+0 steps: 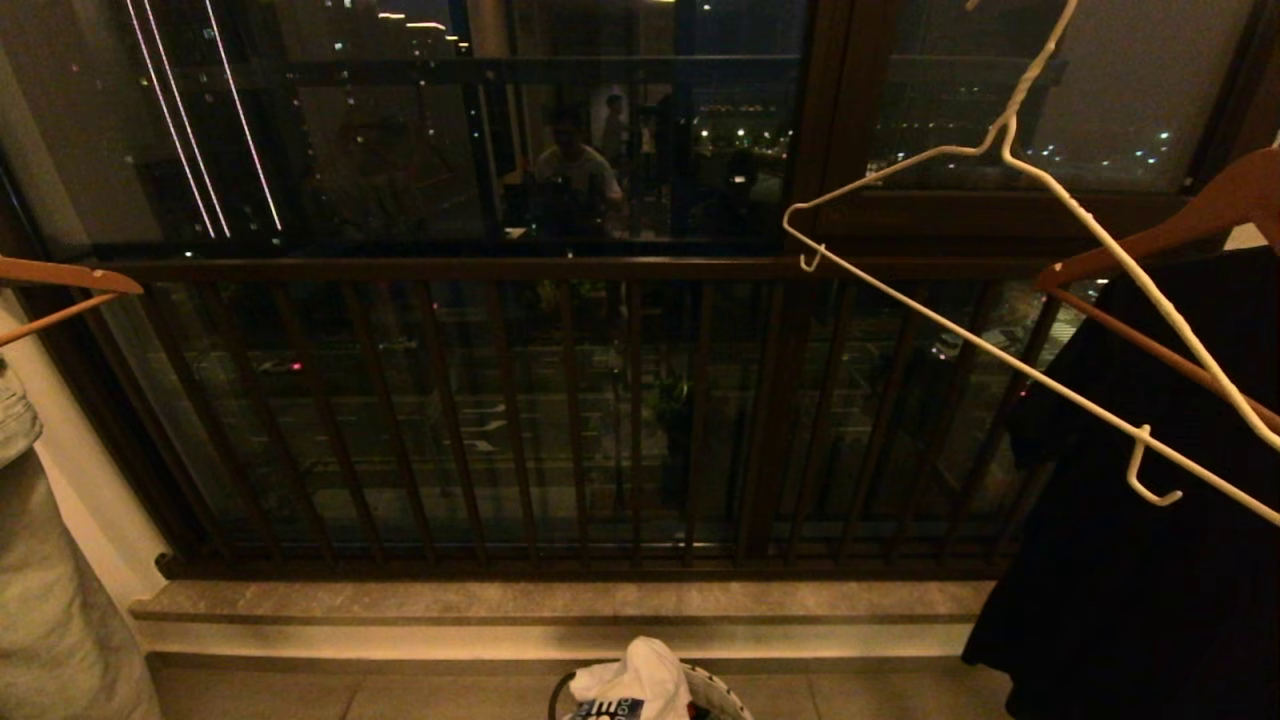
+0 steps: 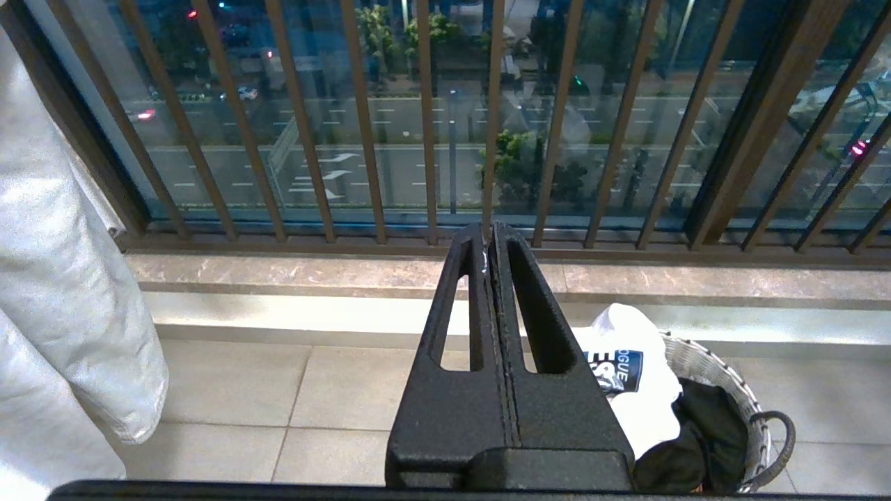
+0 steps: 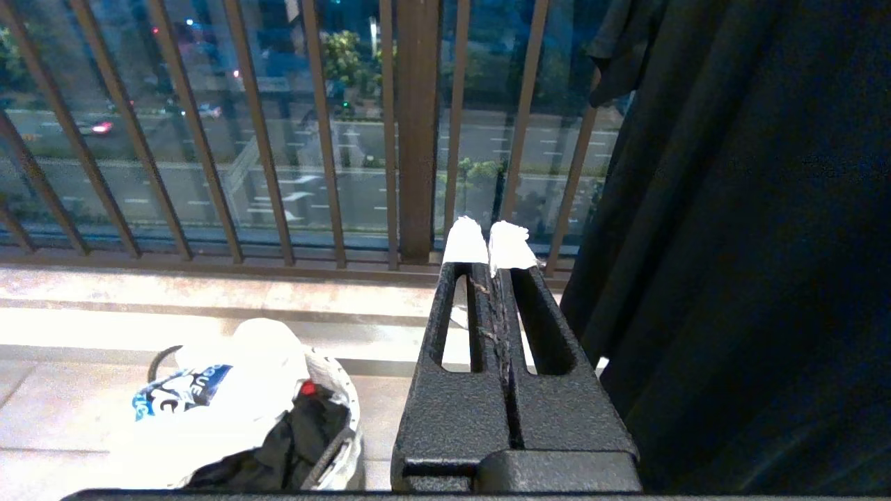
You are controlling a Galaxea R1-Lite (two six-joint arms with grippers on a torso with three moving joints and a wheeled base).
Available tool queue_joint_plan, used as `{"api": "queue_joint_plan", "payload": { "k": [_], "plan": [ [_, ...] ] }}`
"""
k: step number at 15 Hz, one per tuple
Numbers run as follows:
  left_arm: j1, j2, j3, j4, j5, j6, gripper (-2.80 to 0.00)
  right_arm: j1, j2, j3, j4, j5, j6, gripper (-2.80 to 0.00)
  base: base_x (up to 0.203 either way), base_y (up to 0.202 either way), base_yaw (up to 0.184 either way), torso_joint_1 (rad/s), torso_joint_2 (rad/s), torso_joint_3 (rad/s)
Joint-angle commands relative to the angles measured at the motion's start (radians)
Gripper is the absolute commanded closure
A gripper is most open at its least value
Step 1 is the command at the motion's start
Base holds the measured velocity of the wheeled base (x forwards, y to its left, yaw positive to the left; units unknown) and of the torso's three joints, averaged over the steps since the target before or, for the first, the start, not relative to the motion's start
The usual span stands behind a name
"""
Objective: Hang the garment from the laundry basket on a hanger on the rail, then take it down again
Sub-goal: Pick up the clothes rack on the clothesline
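Observation:
The garment, a white T-shirt with a dark blue print, lies crumpled on top of the laundry basket on the tiled floor at the bottom middle of the head view. The white wire hanger hangs tilted at the upper right; the rail is out of view. Neither arm shows in the head view. My left gripper is shut and empty, with the garment and basket low beside it. My right gripper, with white-taped tips, is shut and empty, and the garment and basket lie off to its other side.
A dark brown railing of vertical bars stands ahead above a stone sill. A black cloth hangs on a wooden hanger at right. A pale garment hangs at left. Black cloth fills the basket.

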Motion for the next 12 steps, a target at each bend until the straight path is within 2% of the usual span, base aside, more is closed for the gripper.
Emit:
{"api": "queue_joint_plan", "payload": {
  "k": [1, 10, 12],
  "plan": [
    [0.0, 0.0, 0.0, 0.0, 0.0, -0.001, 0.0, 0.002, 0.001, 0.0, 0.0, 0.0, -0.002, 0.0, 0.0, 0.0, 0.0, 0.0, 0.0, 0.0],
    [0.001, 0.0, -0.001, 0.001, 0.0, -0.001, 0.0, 0.0, 0.001, -0.008, 0.003, 0.001, -0.014, 0.0, 0.0, 0.0, 0.0, 0.0, 0.0, 0.0],
    [0.001, 0.0, -0.001, 0.001, 0.0, -0.001, 0.0, 0.001, 0.018, -0.098, 0.028, 0.002, -0.015, 0.0, 0.0, 0.0, 0.0, 0.0, 0.0, 0.0]
  ]
}}
